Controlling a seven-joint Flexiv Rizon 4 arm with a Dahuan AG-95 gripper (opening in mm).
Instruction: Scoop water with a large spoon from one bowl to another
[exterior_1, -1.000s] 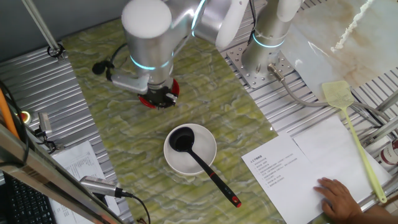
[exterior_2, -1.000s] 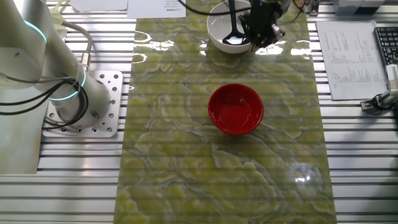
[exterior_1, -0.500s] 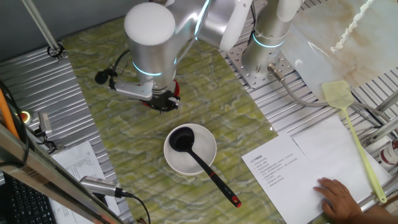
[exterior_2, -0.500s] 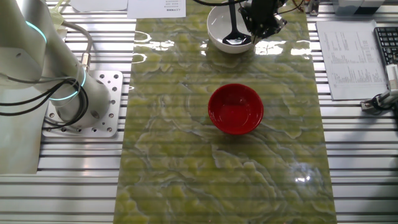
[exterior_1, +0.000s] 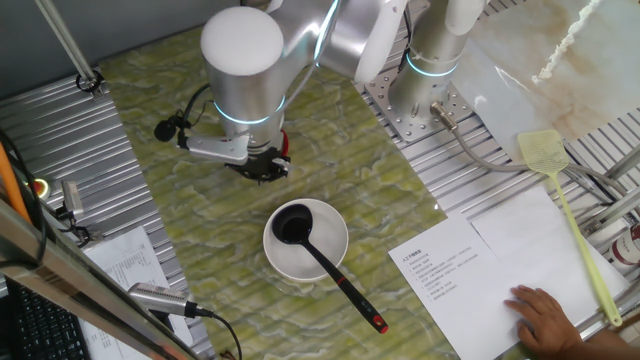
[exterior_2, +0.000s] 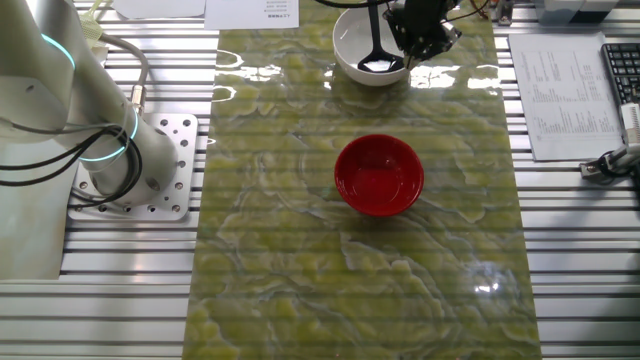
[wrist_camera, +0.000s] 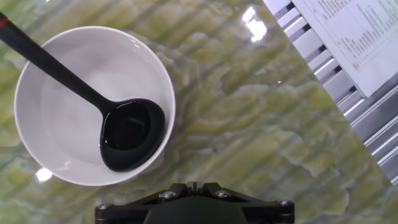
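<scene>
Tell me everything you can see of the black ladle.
The ladle is black throughout, apparently plastic, with a round deep cup and a long straight handle ending in a red tip. Its cup sits inside the white bowl, low against the wall. The handle slants up across the bowl's rim and sticks out well beyond it over the green mat. Nothing grips it; the gripper hangs apart from it, and only the bowl touches it.

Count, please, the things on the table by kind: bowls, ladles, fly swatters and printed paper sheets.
Bowls: 2, white bowl and red bowl
Ladles: 1, black ladle
Fly swatters: 1, yellow-green fly swatter
Printed paper sheets: 2, and
Total: 6
</scene>
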